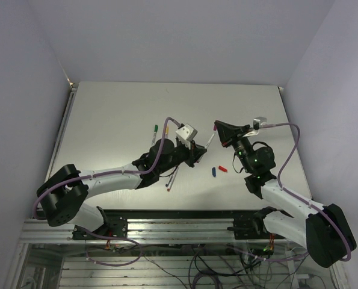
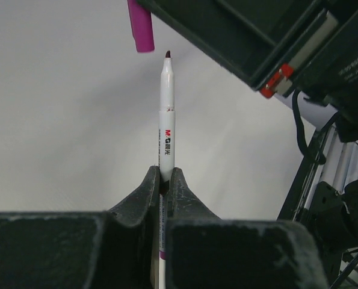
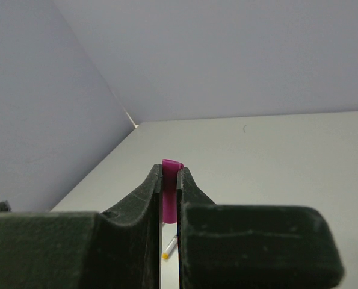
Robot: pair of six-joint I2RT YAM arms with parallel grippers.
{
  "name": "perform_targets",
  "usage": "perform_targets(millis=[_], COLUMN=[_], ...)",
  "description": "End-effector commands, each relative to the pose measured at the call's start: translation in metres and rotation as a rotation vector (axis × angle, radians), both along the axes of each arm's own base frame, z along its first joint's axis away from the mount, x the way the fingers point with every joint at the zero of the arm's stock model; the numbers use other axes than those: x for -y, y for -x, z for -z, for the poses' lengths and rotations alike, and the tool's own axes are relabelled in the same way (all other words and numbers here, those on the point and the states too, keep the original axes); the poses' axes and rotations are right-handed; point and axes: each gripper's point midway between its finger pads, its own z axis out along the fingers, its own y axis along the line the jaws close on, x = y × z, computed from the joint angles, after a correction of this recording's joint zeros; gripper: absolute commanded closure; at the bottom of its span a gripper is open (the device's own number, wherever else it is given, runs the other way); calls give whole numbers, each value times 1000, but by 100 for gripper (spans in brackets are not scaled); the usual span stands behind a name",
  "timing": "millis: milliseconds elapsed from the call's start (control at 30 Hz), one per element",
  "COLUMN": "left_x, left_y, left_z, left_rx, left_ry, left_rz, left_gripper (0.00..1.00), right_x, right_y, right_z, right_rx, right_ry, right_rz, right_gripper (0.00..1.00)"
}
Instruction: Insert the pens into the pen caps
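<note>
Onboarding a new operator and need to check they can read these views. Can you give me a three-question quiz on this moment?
1. True or false: the pen in the left gripper already wears the purple cap.
2. What does the right gripper hold? A) a pen B) the purple cap C) nothing
3. Fill in: on the table, beside the red cap lies a ____ cap.
Key: 1 false, the cap is apart from the tip; 2 B; 3 blue, the blue cap.

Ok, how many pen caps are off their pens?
3: purple cap in the right gripper; blue cap and red cap side by side on the table. Others may be hidden.
</note>
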Motion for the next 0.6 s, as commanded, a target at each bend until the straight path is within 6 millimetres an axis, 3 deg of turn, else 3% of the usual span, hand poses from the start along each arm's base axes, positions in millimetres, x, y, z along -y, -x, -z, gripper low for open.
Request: perform_targets(millis=[0, 567], left_x=[3, -1], left_y=[-2, -6], left_z=[-21, -21], left_rx=[17, 28], left_ry=[92, 95], left_rz=[-16, -48], left_gripper=[93, 93], right_x=[-1, -2], right_y=[12, 14], right_z=[-24, -31], right_rx=[90, 99], right_ry=[-77, -122], right_rz=[-38, -55], right_gripper=[100, 100])
